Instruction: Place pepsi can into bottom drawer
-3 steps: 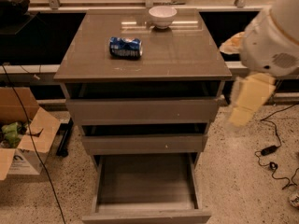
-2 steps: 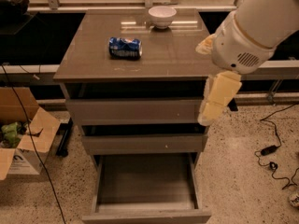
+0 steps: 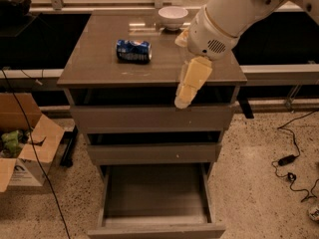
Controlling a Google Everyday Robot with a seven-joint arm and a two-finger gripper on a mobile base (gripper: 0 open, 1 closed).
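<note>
The bottom drawer [image 3: 154, 195] stands pulled out, its bare floor showing. The can [image 3: 133, 50] lies on its side on the cabinet top [image 3: 94, 63], long axis left-right. The gripper [image 3: 190, 83] hangs right of it, over the near edge; it is wide open.

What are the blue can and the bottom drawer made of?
The pepsi can looks like thin painted metal, since light glints on it. The bottom drawer looks like matte grey-brown wood-grain board, maybe laminate. The gripper hangs at the front edge of the cabinet.
</note>
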